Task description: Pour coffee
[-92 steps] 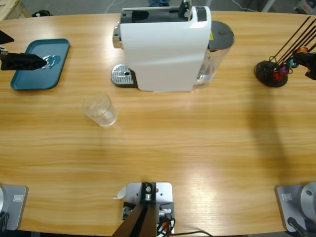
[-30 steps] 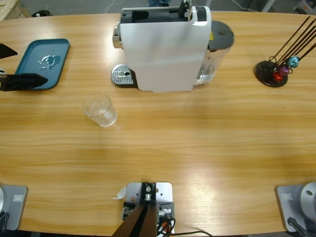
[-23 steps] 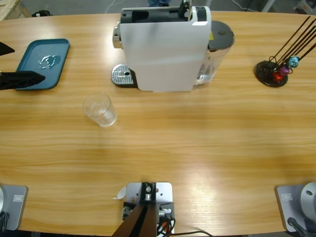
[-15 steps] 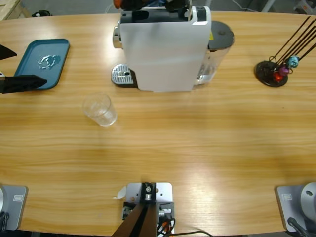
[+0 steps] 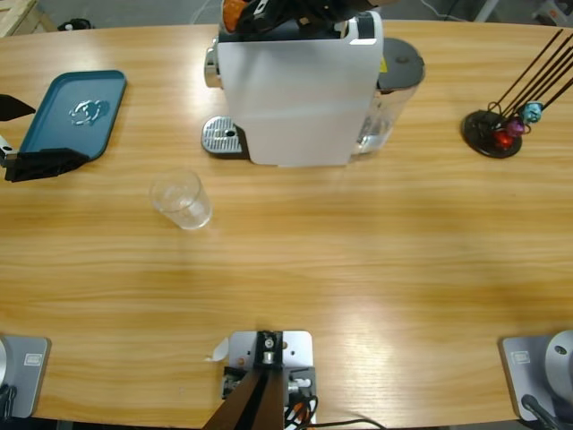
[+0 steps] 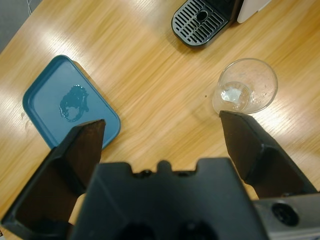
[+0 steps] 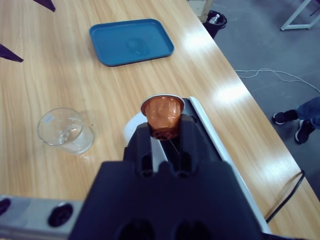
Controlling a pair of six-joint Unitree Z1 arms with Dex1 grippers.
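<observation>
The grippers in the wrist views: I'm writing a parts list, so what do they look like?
The left gripper has two flat matte-black jaws tapering to blunt tips, rising from a blocky black body with round recesses; a silver-grey casing piece shows at its lower corner. The right gripper has the same black body and a silver-grey strip with dark holes.

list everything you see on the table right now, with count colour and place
coffee machine: 1, white, back middle of the table
drip grate: 1, silver, left foot of the machine
glass: 1, clear, in front of the grate
tray: 1, teal, far left, small puddle on it
capsule: 1, orange, held above the machine top
capsule stand: 1, black, far right, with coloured capsules
left tool: open, over the table by the tray
right tool: shut on the capsule
</observation>
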